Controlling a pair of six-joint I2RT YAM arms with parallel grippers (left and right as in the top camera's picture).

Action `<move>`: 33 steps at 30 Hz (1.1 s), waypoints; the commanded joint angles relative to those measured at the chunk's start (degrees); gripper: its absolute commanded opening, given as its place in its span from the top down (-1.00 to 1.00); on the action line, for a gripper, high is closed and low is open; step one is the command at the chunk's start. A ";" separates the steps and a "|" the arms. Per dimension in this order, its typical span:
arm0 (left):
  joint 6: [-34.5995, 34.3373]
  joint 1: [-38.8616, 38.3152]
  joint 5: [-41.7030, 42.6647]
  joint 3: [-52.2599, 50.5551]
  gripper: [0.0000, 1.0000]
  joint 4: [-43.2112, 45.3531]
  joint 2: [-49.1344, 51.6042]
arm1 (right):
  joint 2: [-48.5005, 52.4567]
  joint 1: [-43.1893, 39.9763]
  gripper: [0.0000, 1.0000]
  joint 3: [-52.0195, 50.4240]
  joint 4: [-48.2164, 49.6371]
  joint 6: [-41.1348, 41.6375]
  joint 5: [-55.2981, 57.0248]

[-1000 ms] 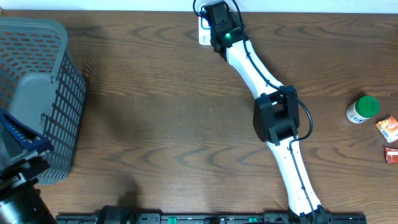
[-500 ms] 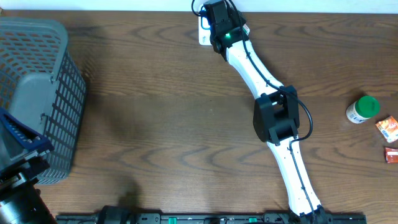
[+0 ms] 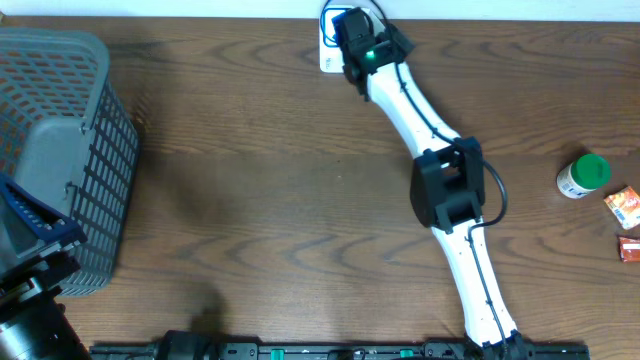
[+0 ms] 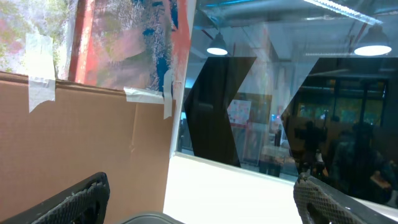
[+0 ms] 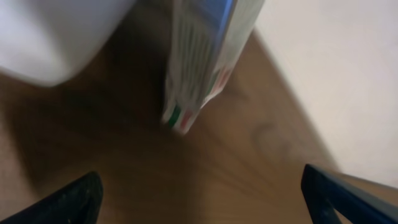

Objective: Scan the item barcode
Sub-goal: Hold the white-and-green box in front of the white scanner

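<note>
Nearest, at the front left corner, the left gripper [image 4: 202, 198] is mostly cut off in the overhead view. Its own camera shows its fingers spread wide with nothing between them, facing cardboard and a window rather than the table [image 3: 250, 200]. A basket [image 3: 60, 130] stands beside it. Toward the right edge lie a green-capped bottle [image 3: 583, 175], an orange packet [image 3: 622, 207] and a red packet [image 3: 630, 247] cropped by the frame.

At the far edge, the right gripper [image 5: 202, 196] hides most of the box [image 5: 208, 56] from above — only a bit of blue shows. Its jaws stand wide and clear of the box, which sits just ahead of the fingertips. The box stands upright on a narrow edge, white with green and red print and a blue face — too blurred to read.
</note>
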 commanded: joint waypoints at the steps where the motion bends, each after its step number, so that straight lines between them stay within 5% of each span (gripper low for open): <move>1: 0.50 0.28 -0.50 0.68 -0.89 0.22 -0.15 | -4.63 -4.90 -0.95 0.37 -2.82 11.72 -12.66; 9: 0.50 0.28 -0.48 0.68 -0.89 0.22 -0.15 | -4.17 -12.20 -0.92 -0.17 1.70 22.73 -35.45; 33: 0.50 0.28 -0.48 0.68 -0.89 0.22 -0.15 | 3.37 -9.68 -0.98 -1.88 15.41 19.80 -41.27</move>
